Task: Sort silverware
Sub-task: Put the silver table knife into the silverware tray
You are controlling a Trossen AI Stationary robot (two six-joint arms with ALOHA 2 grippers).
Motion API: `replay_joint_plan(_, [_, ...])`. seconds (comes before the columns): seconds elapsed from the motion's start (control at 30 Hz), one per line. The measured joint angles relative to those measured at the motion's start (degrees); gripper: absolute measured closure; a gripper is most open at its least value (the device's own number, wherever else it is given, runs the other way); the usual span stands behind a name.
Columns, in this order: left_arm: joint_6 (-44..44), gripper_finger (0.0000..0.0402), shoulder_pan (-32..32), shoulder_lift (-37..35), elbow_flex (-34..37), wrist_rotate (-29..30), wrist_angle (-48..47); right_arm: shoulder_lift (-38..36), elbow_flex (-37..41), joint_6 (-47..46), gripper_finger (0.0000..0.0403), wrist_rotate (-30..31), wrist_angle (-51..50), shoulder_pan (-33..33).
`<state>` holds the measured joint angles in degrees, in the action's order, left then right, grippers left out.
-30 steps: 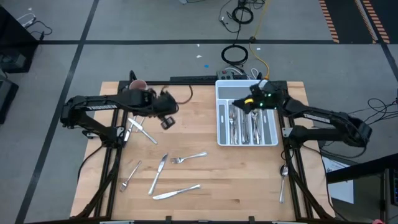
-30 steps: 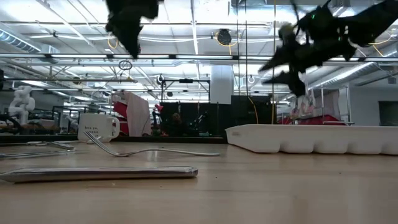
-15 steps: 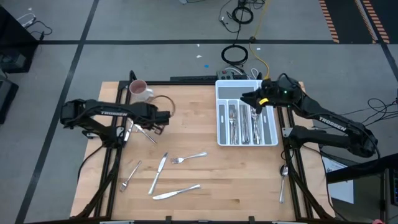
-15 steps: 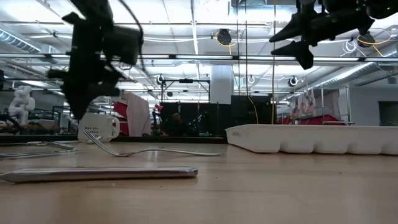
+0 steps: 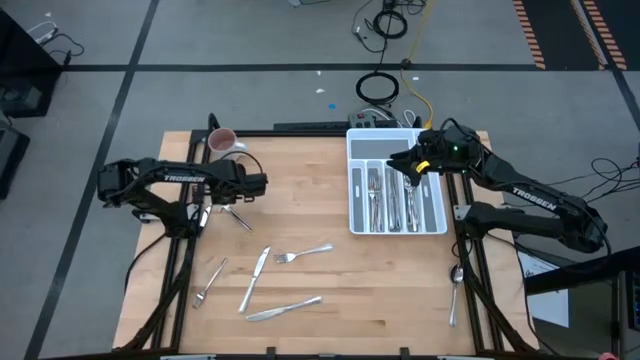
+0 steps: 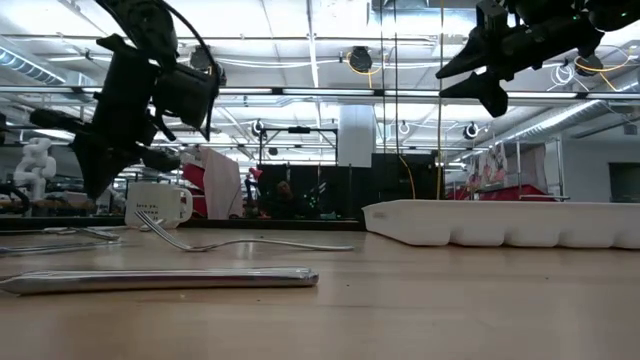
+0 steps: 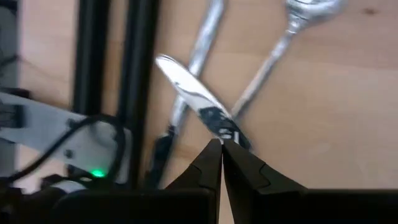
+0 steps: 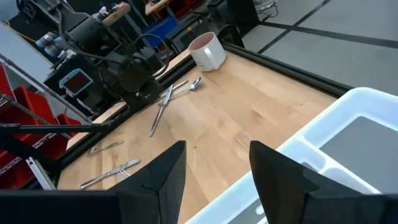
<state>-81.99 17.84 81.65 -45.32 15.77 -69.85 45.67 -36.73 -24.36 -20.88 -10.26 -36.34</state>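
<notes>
light: bright, even, overhead room lamps | shadows: faint | blur: left wrist view soft

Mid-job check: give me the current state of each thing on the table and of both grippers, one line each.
left gripper: shut, empty, over the crossed pieces at the table's left edge.
right gripper: open, empty, above the tray's far end.
tray: flat on the table, silverware lying in its compartments.
mug: upright at the far left corner.
loose silverware: lying flat, scattered on the wood, unsorted.
spoon: lying near the table's right edge.
</notes>
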Motion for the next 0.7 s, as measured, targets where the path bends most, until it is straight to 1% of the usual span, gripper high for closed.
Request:
replay_joint_plan(0.13, [-1.63,0.0377,-2.1,0.14,0.0,-0.84,0.62,0.0,0.0,0.11,0.0234,-0.01,0.02,0.0])
replay_joint_plan(0.27, [-4.63,0.0377,-0.78,0.28,0.0,-1.17,-0.49,0.0,0.02,2.27,0.0234,-0.07,0.02,0.0])
replay_joint_plan(0.33, [-3.62,0.0377,-0.99,0.23,0.0,-2.99,2.95,0.0,0.02,3.98,0.0234,-0.09,-0.11,0.0])
replay_joint_plan(0.37, [-0.34,0.0377,-1.71,0.16,0.0,-3.35,6.48,0.0,0.02,4.9,0.0234,-0.09,-0.42,0.0])
replay_joint_plan(0.4, [5.17,0.0377,-2.66,0.15,0.0,-3.56,10.77,0.0,0.02,5.87,0.0234,-0.08,-0.82,0.0])
replay_joint_plan(0.47, [19.81,0.0377,-5.01,0.15,-0.08,-4.82,17.65,0.09,0.04,7.59,0.0234,-0.02,-1.95,0.0])
replay_joint_plan(0.53, [33.8,0.0377,-7.03,0.13,-0.13,-10.44,20.04,0.2,0.04,8.57,0.0234,-0.02,-2.21,0.0])
replay_joint_plan(0.57, [38.67,0.0377,-7.82,0.15,-0.13,-12.8,20.0,0.18,0.04,9.03,0.0234,-0.04,-2.37,0.0])
replay_joint_plan(0.7, [48.6,0.0377,-9.13,0.15,-0.13,-14.63,20.12,0.17,0.04,10.64,0.0234,-0.02,-2.33,0.0])
